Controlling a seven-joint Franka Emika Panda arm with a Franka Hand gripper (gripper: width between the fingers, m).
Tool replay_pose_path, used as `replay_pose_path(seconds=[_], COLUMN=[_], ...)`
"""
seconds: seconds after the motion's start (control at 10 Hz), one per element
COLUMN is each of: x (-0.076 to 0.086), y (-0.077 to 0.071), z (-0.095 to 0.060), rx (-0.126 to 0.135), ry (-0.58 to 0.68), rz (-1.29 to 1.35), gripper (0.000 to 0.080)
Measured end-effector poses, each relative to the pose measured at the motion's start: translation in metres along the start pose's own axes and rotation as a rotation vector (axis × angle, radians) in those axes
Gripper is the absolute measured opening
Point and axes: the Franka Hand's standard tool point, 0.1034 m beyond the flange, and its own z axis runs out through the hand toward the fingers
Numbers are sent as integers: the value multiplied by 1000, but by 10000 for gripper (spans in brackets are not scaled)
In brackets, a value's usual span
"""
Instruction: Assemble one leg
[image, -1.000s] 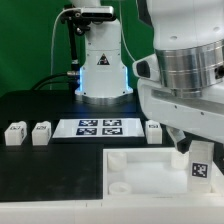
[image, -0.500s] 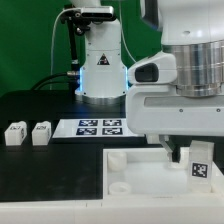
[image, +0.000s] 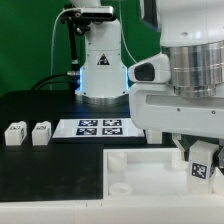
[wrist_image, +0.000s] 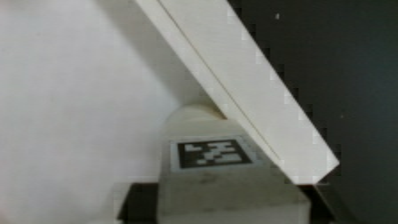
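Observation:
My gripper (image: 204, 160) is shut on a leg (image: 204, 168), a small white block with a black-and-white tag facing the camera. I hold it at the exterior view's right, over the far right part of the large white panel (image: 140, 172). In the wrist view the leg (wrist_image: 214, 150) sits between my dark fingers (wrist_image: 143, 205), with the panel's raised edge (wrist_image: 231, 80) running slantwise just past it. Two more legs (image: 14, 133) (image: 40, 131) stand on the black table at the exterior view's left.
The marker board (image: 100, 127) lies behind the panel, in front of the arm's base (image: 100, 75). A round socket (image: 118, 185) shows in the panel's near left corner. My arm's bulk hides the table on the right.
My arm has turned and shifted, now covering the leg that stood right of the marker board. The held leg has stayed essentially in place.

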Motion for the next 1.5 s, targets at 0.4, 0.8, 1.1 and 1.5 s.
replay_pose_path(seconds=[0.4, 0.8, 1.1, 1.5], x=[4, 3, 3, 1], y=[1, -2, -3, -3], z=[0, 1, 1, 1], rx=[28, 44, 39, 38], ry=[-74, -125, -122, -123], rz=[521, 986, 1122, 1116], gripper=[295, 294, 338, 629])
